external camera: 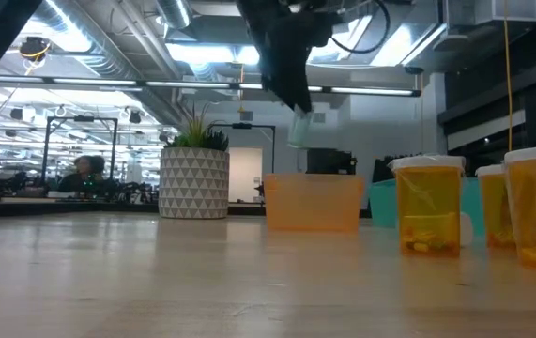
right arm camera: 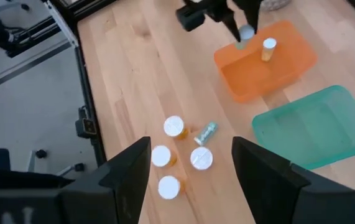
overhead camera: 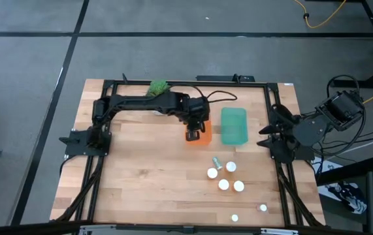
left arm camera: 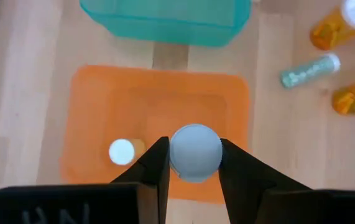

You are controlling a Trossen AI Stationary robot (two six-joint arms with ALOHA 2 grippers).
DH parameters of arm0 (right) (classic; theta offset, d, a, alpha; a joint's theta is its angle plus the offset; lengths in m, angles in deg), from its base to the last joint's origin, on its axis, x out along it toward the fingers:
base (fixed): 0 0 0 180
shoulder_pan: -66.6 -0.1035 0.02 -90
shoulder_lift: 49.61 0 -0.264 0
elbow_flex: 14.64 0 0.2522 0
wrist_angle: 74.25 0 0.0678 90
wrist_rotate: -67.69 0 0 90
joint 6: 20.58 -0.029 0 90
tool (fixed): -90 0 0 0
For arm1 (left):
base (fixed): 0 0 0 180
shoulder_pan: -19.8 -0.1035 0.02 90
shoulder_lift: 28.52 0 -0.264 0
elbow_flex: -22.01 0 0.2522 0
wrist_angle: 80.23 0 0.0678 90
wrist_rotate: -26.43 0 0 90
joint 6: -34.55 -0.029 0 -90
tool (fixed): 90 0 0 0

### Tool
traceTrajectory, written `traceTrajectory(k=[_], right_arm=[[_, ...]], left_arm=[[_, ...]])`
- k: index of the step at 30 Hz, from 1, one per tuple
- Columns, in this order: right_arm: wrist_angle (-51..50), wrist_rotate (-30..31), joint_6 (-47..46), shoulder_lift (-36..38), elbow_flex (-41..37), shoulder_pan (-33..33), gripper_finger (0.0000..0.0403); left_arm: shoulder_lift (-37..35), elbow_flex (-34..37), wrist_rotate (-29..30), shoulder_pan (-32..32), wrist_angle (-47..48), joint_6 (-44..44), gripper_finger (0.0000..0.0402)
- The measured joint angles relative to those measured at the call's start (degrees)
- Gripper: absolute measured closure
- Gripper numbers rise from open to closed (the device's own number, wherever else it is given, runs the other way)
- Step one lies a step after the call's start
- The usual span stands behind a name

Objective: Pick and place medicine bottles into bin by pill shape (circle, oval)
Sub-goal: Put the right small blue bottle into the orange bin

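Note:
My left gripper is over the orange bin, shut on a small white-capped bottle. In the low view the bottle hangs above the bin. One white-capped bottle stands in the orange bin. The teal bin lies beside it. Several white-capped amber bottles stand on the table nearer the front. A slim bottle with a greenish fill lies on its side. My right gripper is open and empty at the table's right edge. My left gripper pinches the bottle at its white cap between its two fingers, one on each side of the cap. The fingers come from above, pointing down. The bottle hangs below them, lifted clear above the orange bin.
A green plant in a white patterned pot stands at the table's far edge behind the left arm. Two more small bottles stand near the front right corner. Black frame rails run along the table's sides.

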Motion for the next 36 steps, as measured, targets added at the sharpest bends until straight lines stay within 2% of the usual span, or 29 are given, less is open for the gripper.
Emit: traceTrajectory(k=[9, 11, 14, 18, 20, 24, 27, 30, 36], right_arm=[[0.00, 1.50, 0.00, -0.04, 0.00, 0.00, 0.0176], [-0.01, 1.52, 0.00, -0.04, 0.00, 0.02, 0.0176], [-0.05, 1.57, 0.00, -0.07, 0.00, 0.00, 0.0176], [0.01, 1.64, 0.11, -0.07, 0.00, 0.02, 0.0176], [0.01, 2.02, 0.15, -0.07, 0.00, 0.02, 0.0176], [-0.02, 2.98, 0.17, -0.05, 0.00, 0.02, 0.0176], [-0.01, 3.00, 0.15, -0.04, 0.00, 0.02, 0.0176], [0.03, 3.00, -0.04, -0.07, 0.00, 0.02, 0.0176], [0.32, 3.07, -0.13, -0.11, 0.00, 0.02, 0.0176]], left_arm=[[-2.50, -0.03, 0.04, 0.19, 7.59, -2.01, 0.0307], [-3.49, 1.49, 0.04, 0.42, 10.36, -2.03, 0.0307], [-7.66, 7.10, 0.04, 0.97, 8.92, -1.59, 0.0307], [-16.63, 18.09, 1.70, 2.29, -0.43, 3.58, 0.0307], [-20.87, 23.31, 3.94, 3.23, -8.92, 5.86, 0.0307], [-24.55, 31.55, 6.06, 4.71, -24.38, 7.11, 0.0307], [-22.77, 35.34, 5.55, 4.91, -30.81, 7.63, 0.0307], [-18.69, 35.90, 5.56, 4.70, -34.22, 8.40, 0.0307], [-9.73, 31.12, 4.98, 3.47, -39.75, 5.73, 0.0307]])
